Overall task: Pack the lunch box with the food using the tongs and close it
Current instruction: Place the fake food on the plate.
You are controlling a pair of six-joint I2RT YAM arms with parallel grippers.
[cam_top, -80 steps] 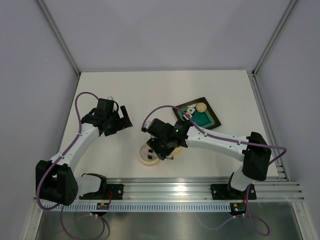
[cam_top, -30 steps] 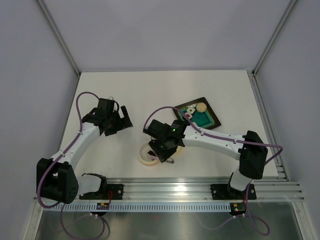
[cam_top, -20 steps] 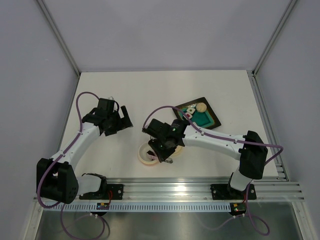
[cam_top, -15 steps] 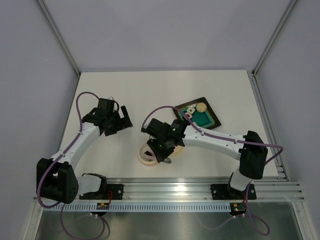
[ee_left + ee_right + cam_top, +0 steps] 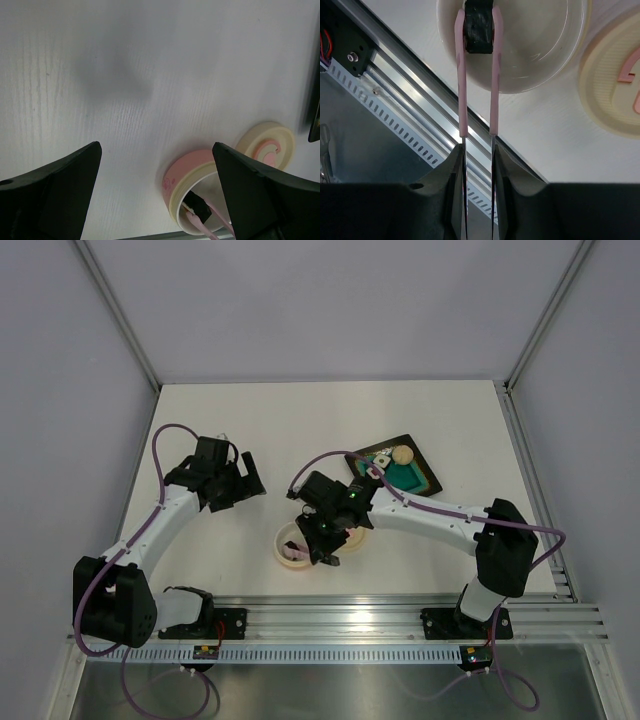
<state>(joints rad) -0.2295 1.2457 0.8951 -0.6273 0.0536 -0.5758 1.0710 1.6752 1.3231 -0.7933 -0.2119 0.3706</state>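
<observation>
Pink tongs (image 5: 461, 75), clamped by right gripper (image 5: 477, 165), still pinch food (image 5: 479, 25) inside lunch box (image 5: 545, 65); left gripper (image 5: 157, 190) gapes.

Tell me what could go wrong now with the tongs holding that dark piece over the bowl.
The dark piece is pinched only at the tips of the tongs, fairly close to the rim of the lunch box; released carelessly, it could land outside. The lid lies right beside the lunch box, so the tongs could clip it on the way out.
</observation>
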